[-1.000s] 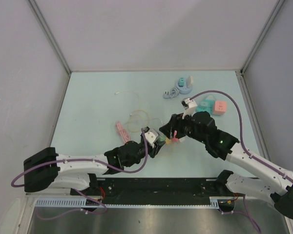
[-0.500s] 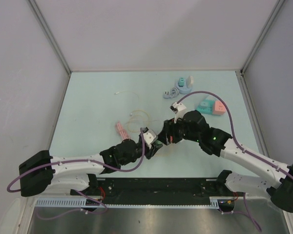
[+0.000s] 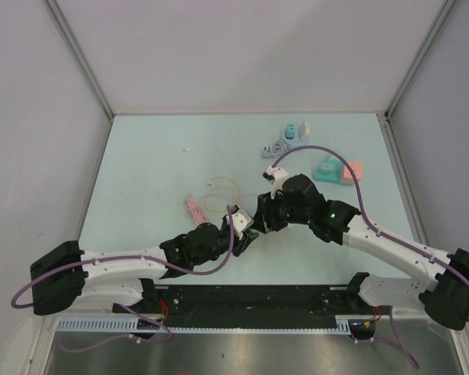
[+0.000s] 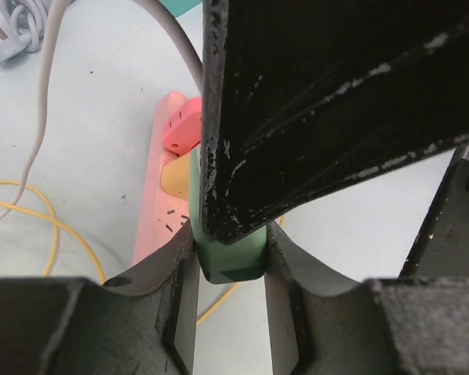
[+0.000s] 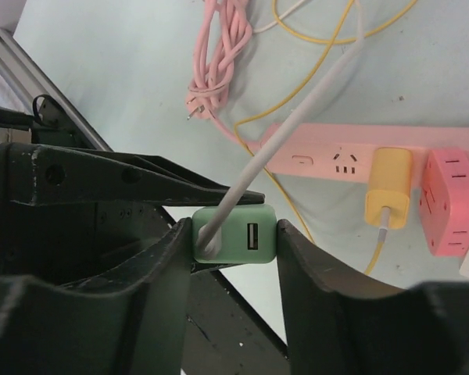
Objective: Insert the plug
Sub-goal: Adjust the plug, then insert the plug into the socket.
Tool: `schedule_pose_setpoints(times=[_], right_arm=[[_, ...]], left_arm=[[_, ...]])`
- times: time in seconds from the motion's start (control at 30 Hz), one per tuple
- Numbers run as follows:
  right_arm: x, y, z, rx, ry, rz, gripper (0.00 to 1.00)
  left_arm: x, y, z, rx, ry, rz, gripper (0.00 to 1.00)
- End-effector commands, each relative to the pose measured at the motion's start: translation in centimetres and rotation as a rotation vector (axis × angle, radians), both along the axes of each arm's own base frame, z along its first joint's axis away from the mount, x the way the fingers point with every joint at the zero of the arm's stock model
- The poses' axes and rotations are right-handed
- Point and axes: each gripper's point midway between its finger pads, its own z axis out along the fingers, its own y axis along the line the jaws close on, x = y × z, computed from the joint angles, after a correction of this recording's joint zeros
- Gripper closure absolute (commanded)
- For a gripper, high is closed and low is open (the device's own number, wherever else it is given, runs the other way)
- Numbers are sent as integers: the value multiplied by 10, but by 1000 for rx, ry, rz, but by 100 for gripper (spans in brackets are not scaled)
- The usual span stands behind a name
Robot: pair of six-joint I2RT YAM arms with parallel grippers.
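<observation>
You had the green plug (image 5: 250, 248) caught between both end effectors over the desk (image 5: 102, 62), near the pink power strip (image 5: 328, 160). The left end effector (image 4: 230, 258) was clamped on it. The right end effector (image 5: 233, 234) pressed its 2 sides.

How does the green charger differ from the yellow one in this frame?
The green charger is clamped between fingers, off the pink power strip; the yellow charger sits plugged into it. The green one's cable is pale grey, the yellow one's is yellow. Both are rounded blocks with a cable attached.
</observation>
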Motion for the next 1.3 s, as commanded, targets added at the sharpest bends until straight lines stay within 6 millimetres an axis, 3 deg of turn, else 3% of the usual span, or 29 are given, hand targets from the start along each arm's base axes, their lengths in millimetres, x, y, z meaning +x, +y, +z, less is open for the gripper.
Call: schedule_pose_setpoints(times=[0.0, 0.07, 0.1, 0.17, 0.2, 0.23, 0.3, 0.33, 0.47, 0.67, 0.8, 0.9, 1.13, 1.27], right_arm=[[-6, 5, 7, -5, 16, 49, 62], [-9, 7, 5, -8, 33, 69, 66], [-13, 8, 4, -10, 48, 90, 74], [-14, 9, 1, -17, 60, 99, 85], [-14, 8, -1, -25, 59, 97, 98], [-12, 8, 0, -25, 53, 94, 100], [-10, 6, 1, -28, 39, 82, 100], [-8, 4, 4, -22, 29, 74, 100], [7, -8, 11, -32, -21, -1, 100], [45, -49, 24, -70, -132, -209, 100], [59, -62, 37, 0, -179, -276, 100], [64, -67, 36, 30, -195, -308, 100], [68, -68, 21, 49, -178, -311, 100], [69, -66, 17, 52, -175, -303, 100]], left_arm=[[7, -8, 35, -81, -61, 7, 100], [8, -6, 35, -83, -64, 13, 99], [8, -6, 35, -83, -67, 14, 99], [9, -4, 34, -76, -72, 21, 86], [9, -3, 33, -70, -71, 23, 78], [10, -2, 31, -62, -69, 27, 65], [10, 1, 27, -46, -67, 34, 54], [10, 2, 26, -43, -65, 39, 38], [10, 10, 20, -11, -51, 51, 16], [12, 27, -17, 154, -4, 72, 14], [23, 38, -36, 264, -3, 141, 16], [30, 38, -45, 346, -33, 143, 22], [49, 35, -67, 500, -81, 177, 24], [47, 35, -84, 553, -51, 170, 27]])
